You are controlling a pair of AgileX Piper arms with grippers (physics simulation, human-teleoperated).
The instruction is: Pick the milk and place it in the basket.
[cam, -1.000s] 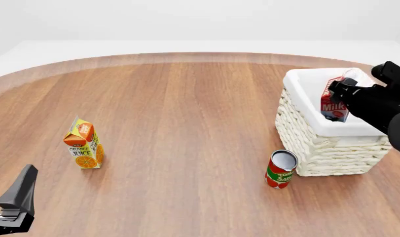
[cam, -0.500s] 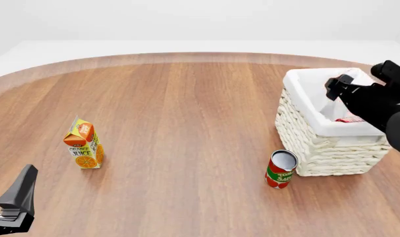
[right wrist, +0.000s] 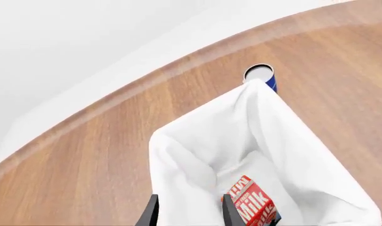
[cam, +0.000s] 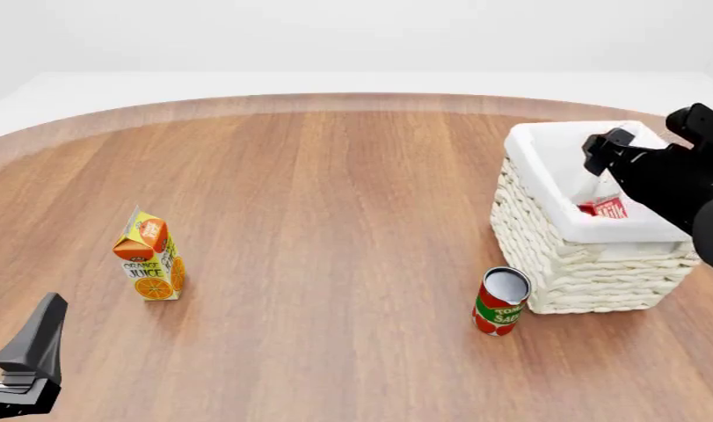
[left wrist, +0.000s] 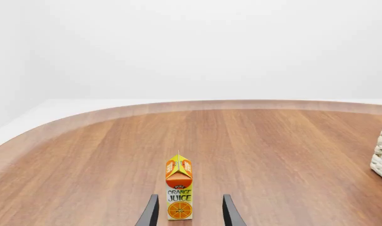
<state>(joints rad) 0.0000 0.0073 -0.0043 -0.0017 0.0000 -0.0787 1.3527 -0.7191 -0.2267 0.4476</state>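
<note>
The milk (right wrist: 256, 208), a red carton with white lettering, lies on its side on the white cloth inside the basket (right wrist: 197, 155). In the front view only a red part of the milk (cam: 606, 208) shows over the rim of the cream wicker basket (cam: 579, 264). My right gripper (cam: 607, 149) hangs above the basket, open and empty; in the right wrist view the right gripper (right wrist: 188, 212) has the milk lying below and just beside one finger (right wrist: 228, 212). My left gripper (cam: 30, 356) is open and empty at the near left.
An orange juice carton (cam: 151, 257) stands at the left, well beyond my left gripper (left wrist: 189, 207) in the left wrist view (left wrist: 179, 190). A red can (cam: 500, 301) stands just in front of the basket. A can with a blue side (right wrist: 262, 76) shows past the basket's corner.
One second ago my right gripper held the milk upright over the basket. It has let go, and the milk now lies inside the basket. The left arm has not moved.
</note>
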